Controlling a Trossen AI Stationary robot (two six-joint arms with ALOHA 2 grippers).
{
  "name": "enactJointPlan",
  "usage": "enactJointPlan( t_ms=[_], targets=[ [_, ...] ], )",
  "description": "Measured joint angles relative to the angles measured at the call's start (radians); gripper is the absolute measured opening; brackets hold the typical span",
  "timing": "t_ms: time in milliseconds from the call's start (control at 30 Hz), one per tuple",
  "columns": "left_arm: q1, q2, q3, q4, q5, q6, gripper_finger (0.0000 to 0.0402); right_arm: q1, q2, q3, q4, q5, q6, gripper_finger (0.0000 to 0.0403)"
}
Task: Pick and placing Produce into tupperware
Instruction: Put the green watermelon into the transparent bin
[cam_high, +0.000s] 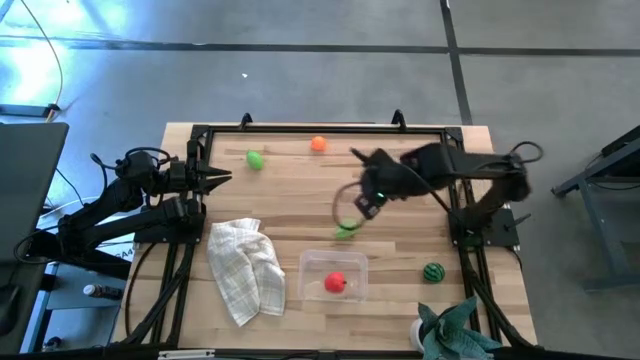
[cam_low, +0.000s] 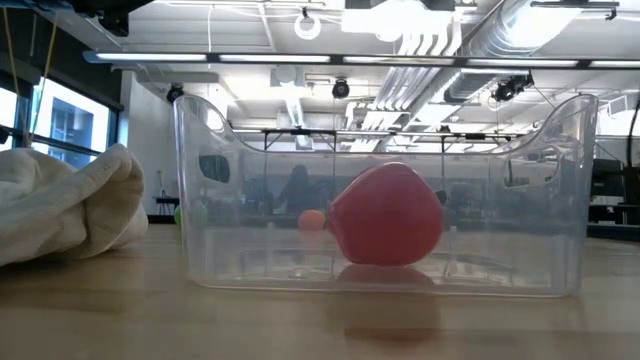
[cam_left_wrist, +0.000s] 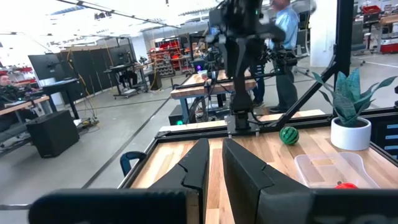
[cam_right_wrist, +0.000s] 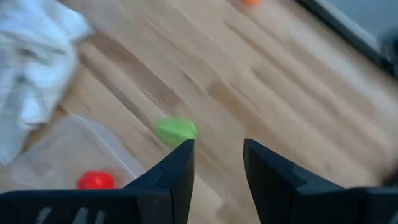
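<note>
The clear tupperware (cam_high: 333, 275) stands near the table's front edge with a red produce (cam_high: 335, 283) resting on its floor, also seen in the low view (cam_low: 388, 215). A light-green produce (cam_high: 345, 231) lies on the wood just beyond the container. My right gripper (cam_high: 362, 208) moves partly open above it; in the right wrist view the light-green produce (cam_right_wrist: 175, 130) lies beside one fingertip, not between the fingers (cam_right_wrist: 217, 155). An orange produce (cam_high: 318, 144) and a green one (cam_high: 255, 159) lie near the far edge. A round dark-green produce (cam_high: 432, 272) lies right of the container. My left gripper (cam_high: 215, 178) waits shut at the left edge.
A white checked cloth (cam_high: 245, 268) lies crumpled left of the container. A teal spiky plant in a white pot (cam_high: 450, 330) stands at the front right corner. A black frame rail (cam_high: 320, 127) runs along the far edge. Bare wood lies between the far produce and the container.
</note>
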Motion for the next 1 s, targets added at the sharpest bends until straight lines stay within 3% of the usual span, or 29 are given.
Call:
enactJointPlan(
  t_ms=[100,233,533,733,1000],
  targets=[
    [0.0,0.0,0.0,0.0,0.0,0.0,0.0037,0.053,-0.124,-0.205,0.0,-0.012,0.208,0.0128],
    [0.0,0.0,0.0,0.0,0.0,0.0,0.0037,0.127,-0.258,-0.411,0.037,-0.108,0.507,0.0128],
    [0.0,0.0,0.0,0.0,0.0,0.0,0.0037,0.314,-0.413,-0.686,0.031,-0.329,1.076,0.0128],
    [0.0,0.0,0.0,0.0,0.0,0.0,0.0037,0.435,-0.42,-0.815,0.099,-0.455,1.235,0.0137],
    [0.0,0.0,0.0,0.0,0.0,0.0,0.0037,0.511,-0.42,-0.939,0.232,-0.469,1.303,0.019]
  ],
)
